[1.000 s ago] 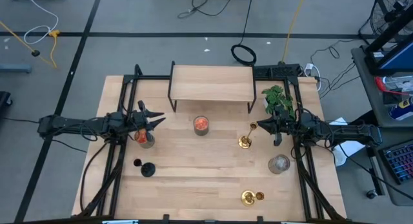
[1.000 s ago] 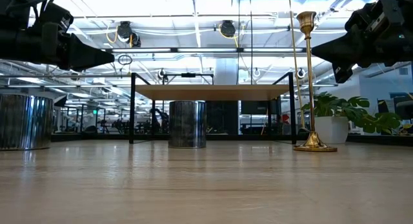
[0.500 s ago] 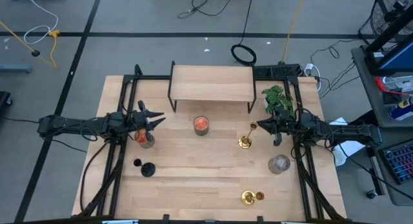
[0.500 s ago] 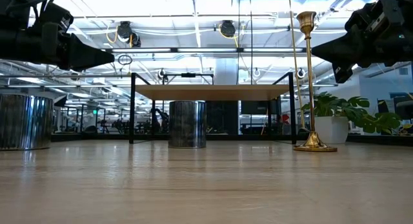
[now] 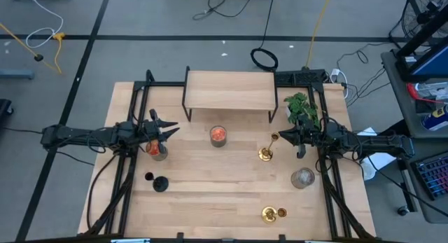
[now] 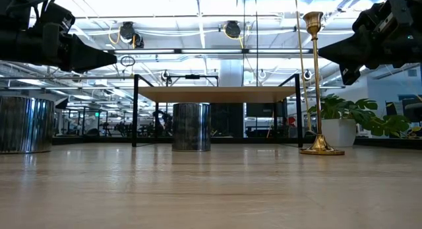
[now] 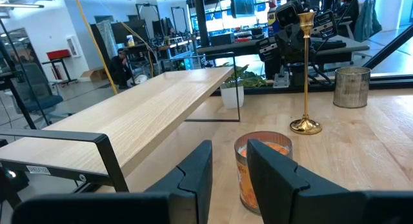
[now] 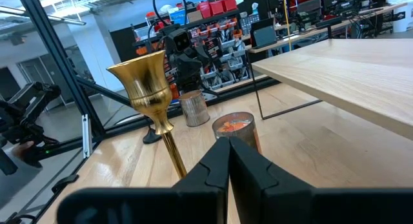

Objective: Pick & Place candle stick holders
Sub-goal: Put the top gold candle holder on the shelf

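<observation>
One gold candle stick holder (image 5: 267, 152) stands upright on its round base right of the table's middle; it also shows in the low view (image 6: 316, 84). My right gripper (image 5: 282, 138) is shut and hangs just right of the holder's top cup (image 8: 145, 88), with no touch showing. A second gold holder (image 5: 270, 214) is near the front right edge. The black holder (image 5: 159, 184) is at the front left. My left gripper (image 5: 170, 130) is open and empty above the table's left side, over a candle jar (image 5: 159, 151).
A wooden shelf on black legs (image 5: 229, 89) stands at the back middle, with a potted plant (image 5: 301, 106) to its right. An orange candle jar (image 5: 218, 135) sits at the centre, and a silvery cup (image 5: 302, 178) on the right.
</observation>
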